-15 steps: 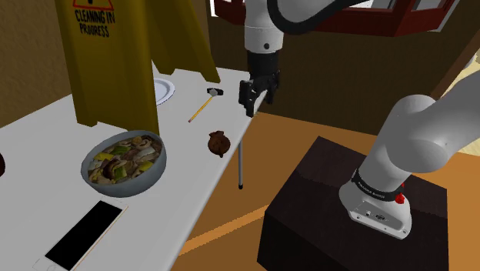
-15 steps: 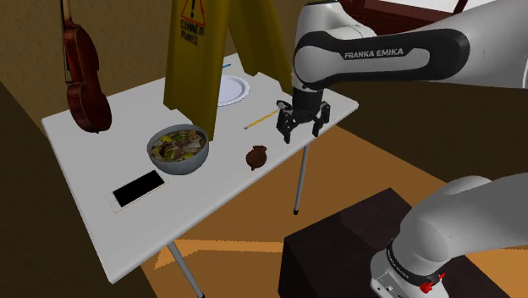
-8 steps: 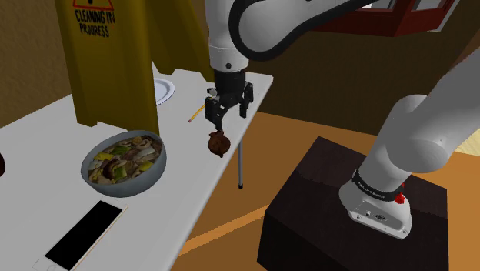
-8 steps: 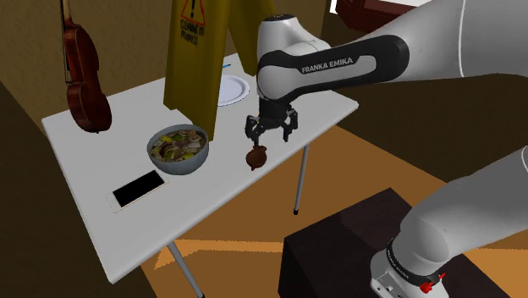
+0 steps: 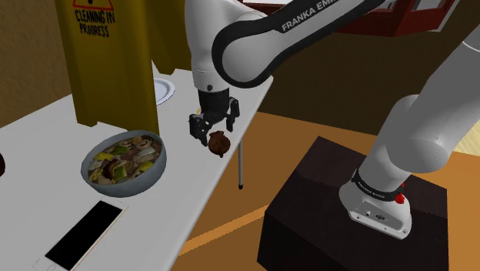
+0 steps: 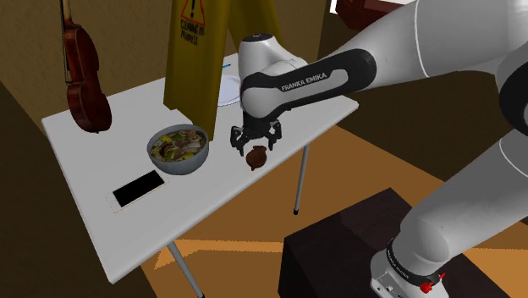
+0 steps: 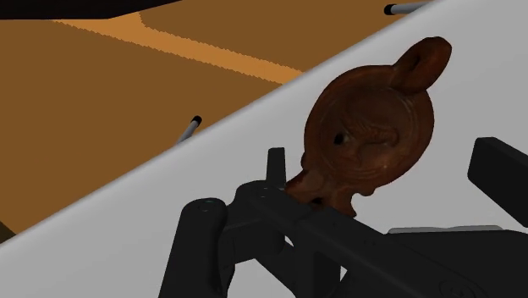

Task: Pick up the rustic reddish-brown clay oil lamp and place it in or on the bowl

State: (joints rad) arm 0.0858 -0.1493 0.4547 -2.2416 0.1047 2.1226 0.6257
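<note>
**Table tally**

One reddish-brown oil lamp (image 5: 219, 143) just below the claw (image 5: 212, 129). One bowl (image 5: 143, 182) of food near the claw, one flat phone (image 5: 85, 235) farther beyond it. One yellow caution sign (image 5: 108, 58) and one white plate (image 5: 163, 90) behind the claw. One violin (image 6: 85, 89), well apart. One white table (image 5: 181, 189).

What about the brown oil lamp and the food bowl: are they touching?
Apart. The shoulder view shows a strip of bare white table between the oil lamp and the bowl.
</note>
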